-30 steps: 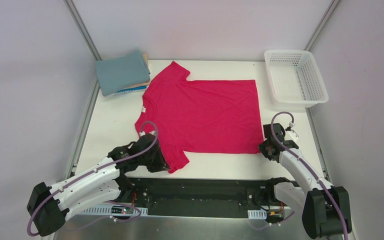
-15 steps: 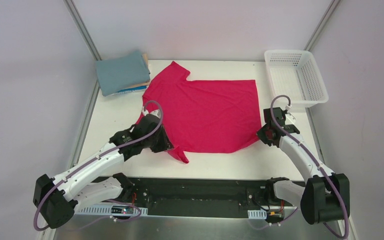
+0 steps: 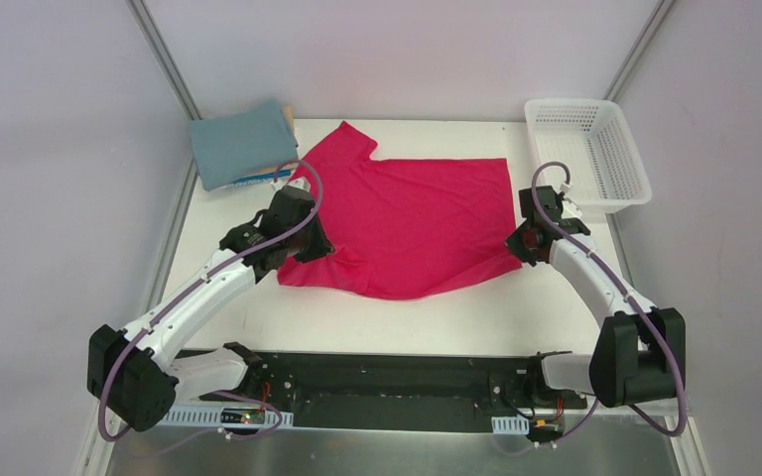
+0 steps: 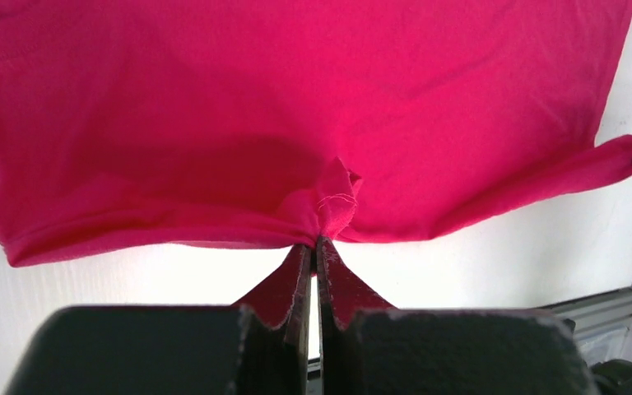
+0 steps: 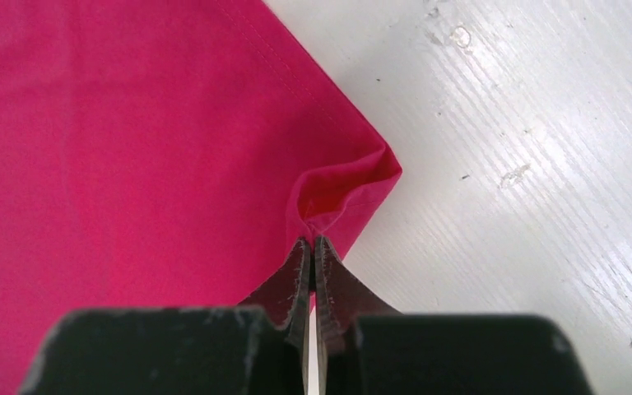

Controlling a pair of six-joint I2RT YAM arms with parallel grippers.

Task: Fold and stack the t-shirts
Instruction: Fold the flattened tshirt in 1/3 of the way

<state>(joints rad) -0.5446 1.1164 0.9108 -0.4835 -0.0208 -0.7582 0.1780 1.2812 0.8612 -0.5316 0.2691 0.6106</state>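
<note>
Checking in from the remote station. The bright crimson-pink cotton t-shirt [image 3: 407,203] is spread across the middle of the white table [image 3: 220,260], collar end toward the left and hem toward the right.

My left gripper [image 4: 314,245] is clenched on a little bunch of the pink cloth at the shirt's near edge, at the sleeve end. In the wrist cam the fabric puckers right at the fingertips. My right gripper [image 5: 313,245] is pinched tight on the near hem corner, which curls over into a small fold just past the tips.

From overhead, the near edge runs as a sagging line between the two grips, with the near sleeve doubled up onto the body. The far sleeve lies flat, pointing at the back wall.

The folded stack sits in the far left corner: dusty teal-grey shirt [image 3: 241,146] on top, with a tan edge [image 3: 289,117] and a blue edge [image 3: 258,179] peeking out below. The white plastic mesh basket [image 3: 587,149] is at the far right, apart from the pink shirt.
</note>
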